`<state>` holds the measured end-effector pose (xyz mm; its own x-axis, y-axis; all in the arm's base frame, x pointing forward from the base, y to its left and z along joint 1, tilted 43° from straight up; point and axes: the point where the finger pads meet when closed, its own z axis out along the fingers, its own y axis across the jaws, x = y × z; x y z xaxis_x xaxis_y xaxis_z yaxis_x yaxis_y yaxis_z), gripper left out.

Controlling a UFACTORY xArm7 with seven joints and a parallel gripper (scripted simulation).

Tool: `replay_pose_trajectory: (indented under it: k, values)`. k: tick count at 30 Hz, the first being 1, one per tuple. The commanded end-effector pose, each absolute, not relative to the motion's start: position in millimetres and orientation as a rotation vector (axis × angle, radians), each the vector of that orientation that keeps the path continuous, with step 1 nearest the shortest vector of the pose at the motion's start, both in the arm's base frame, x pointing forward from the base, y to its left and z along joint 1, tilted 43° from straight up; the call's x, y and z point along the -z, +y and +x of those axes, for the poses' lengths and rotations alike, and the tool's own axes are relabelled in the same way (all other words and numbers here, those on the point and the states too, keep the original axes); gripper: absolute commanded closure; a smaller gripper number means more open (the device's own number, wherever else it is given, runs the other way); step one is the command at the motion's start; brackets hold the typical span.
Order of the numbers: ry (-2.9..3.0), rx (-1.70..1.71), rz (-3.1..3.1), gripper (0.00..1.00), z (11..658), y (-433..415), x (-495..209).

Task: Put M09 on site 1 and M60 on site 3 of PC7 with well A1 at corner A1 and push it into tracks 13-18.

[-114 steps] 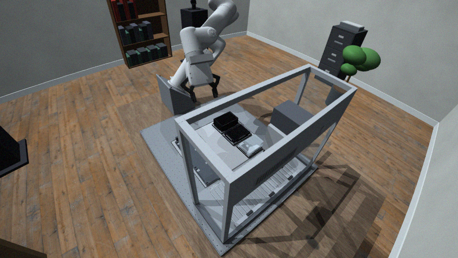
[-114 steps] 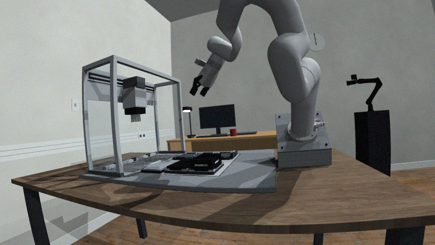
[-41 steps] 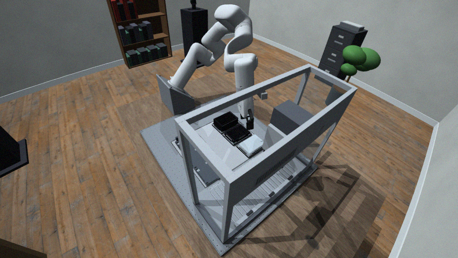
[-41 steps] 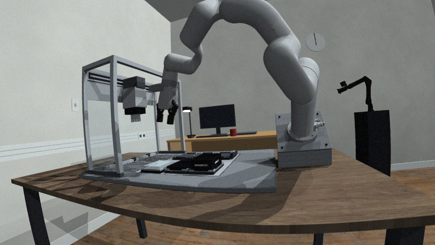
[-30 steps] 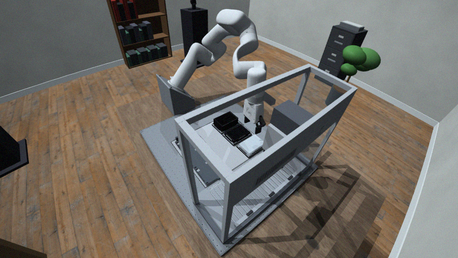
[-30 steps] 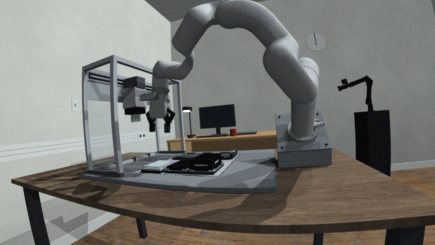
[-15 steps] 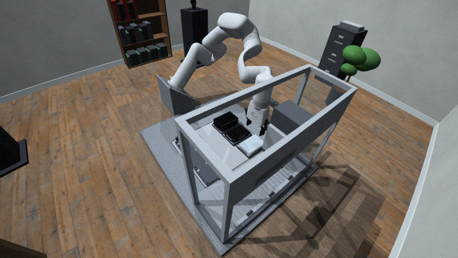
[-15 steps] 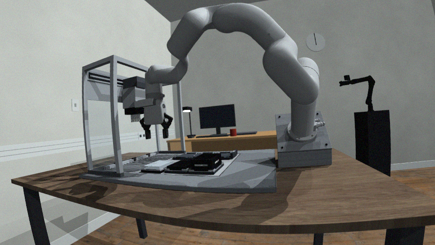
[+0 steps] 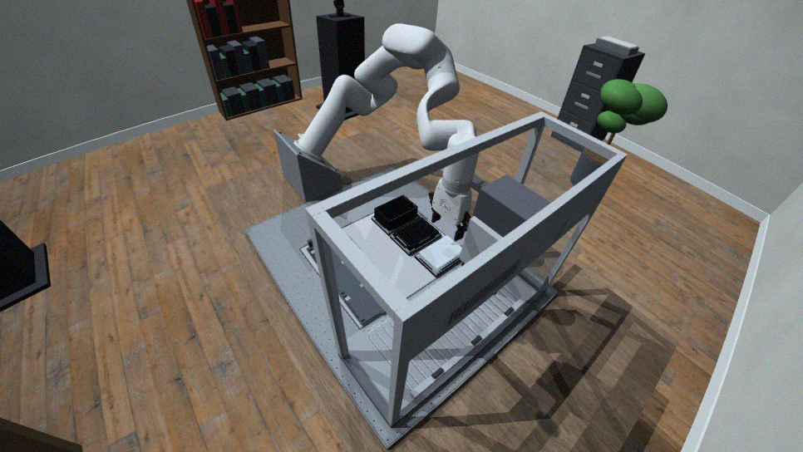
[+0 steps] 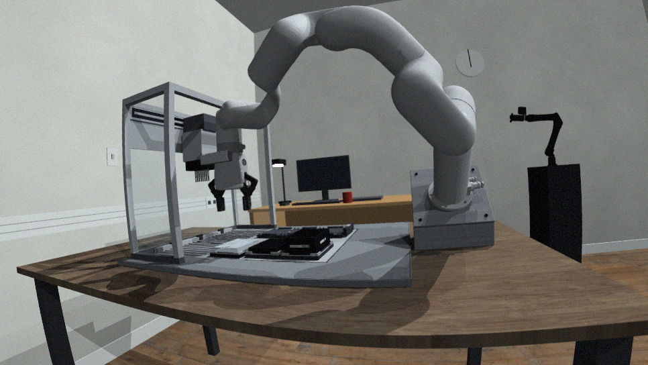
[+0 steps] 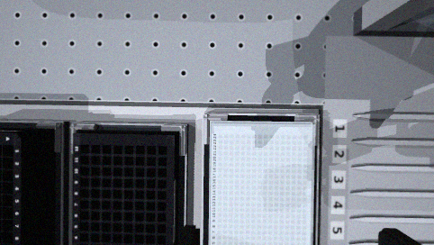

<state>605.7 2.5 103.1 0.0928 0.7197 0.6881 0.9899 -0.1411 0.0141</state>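
Note:
Three plates sit in a row of nests. The black deep-well block M09 point(image 9: 395, 212) is nearest the arm's base, the black 96-well plate M06 point(image 9: 416, 233) is in the middle, and the white 384-well plate M60 point(image 9: 440, 255) is nearest the rails. The wrist view shows M60 point(image 11: 263, 180), M06 point(image 11: 126, 189) and an edge of M09 point(image 11: 22, 189). My gripper point(image 10: 232, 199) is open and empty, well above M60 point(image 10: 235, 245); it also shows in the top view point(image 9: 457, 227). The dark carrier PC7 point(image 9: 360, 302) lies flat on the apron, partly hidden by the frame.
A grey instrument frame point(image 9: 471, 168) stands over the deck, with the loading rails point(image 9: 466, 331) under it. A pipetting head point(image 10: 199, 145) hangs from the frame, close beside my wrist. Track numbers point(image 11: 339, 180) run along the apron edge next to M60. A grey box point(image 9: 508, 204) stands beside the nests.

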Motion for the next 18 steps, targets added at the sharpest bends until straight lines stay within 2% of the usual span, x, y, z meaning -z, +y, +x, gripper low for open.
replay_pose_trajectory:
  k: [1, 18]
  values:
    - [-1.674, 0.782, -1.923, 0.00, 607.5, 3.6, -100.5]
    - [-1.674, 0.782, -1.923, 0.00, 610.3, 20.5, -82.3]
